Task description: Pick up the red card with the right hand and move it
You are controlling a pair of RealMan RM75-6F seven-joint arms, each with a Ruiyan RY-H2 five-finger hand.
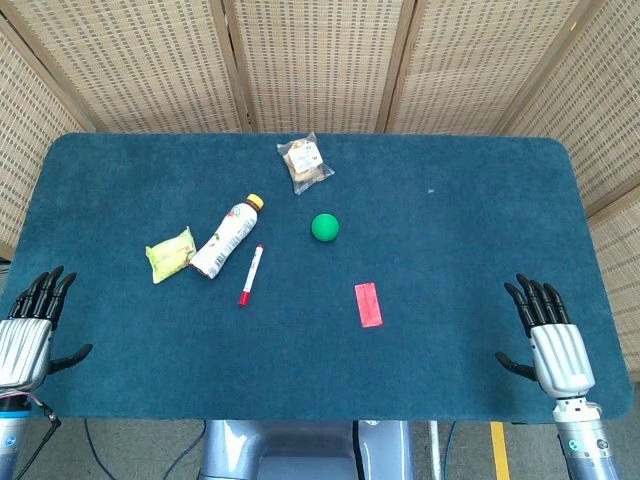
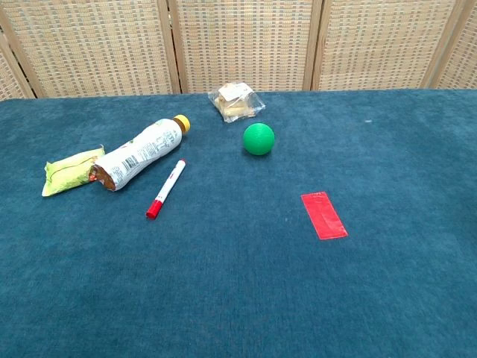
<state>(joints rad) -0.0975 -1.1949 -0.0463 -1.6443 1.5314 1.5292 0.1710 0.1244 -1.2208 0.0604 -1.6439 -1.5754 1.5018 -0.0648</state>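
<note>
The red card (image 1: 368,304) lies flat on the table (image 1: 450,230), well apart from the right hand (image 1: 548,342), which holds nothing, its fingers spread apart.

A desk (image 1: 450,150) covered in dark blue cloth stands before woven wicker screens (image 1: 310,60). Toward the far edge lies a clear packet of biscuits (image 1: 305,162). Nearer and slightly right of it sits a green ball (image 1: 324,227). On the left, a bottle (image 1: 226,237) with a yellow cap lies on its side, cap pointing far and right. A yellow-green snack pouch (image 1: 170,254) lies just left of the bottle's base. A white marker (image 1: 250,274) with a red cap lies to the bottle's right, the cap at its near end.
</note>
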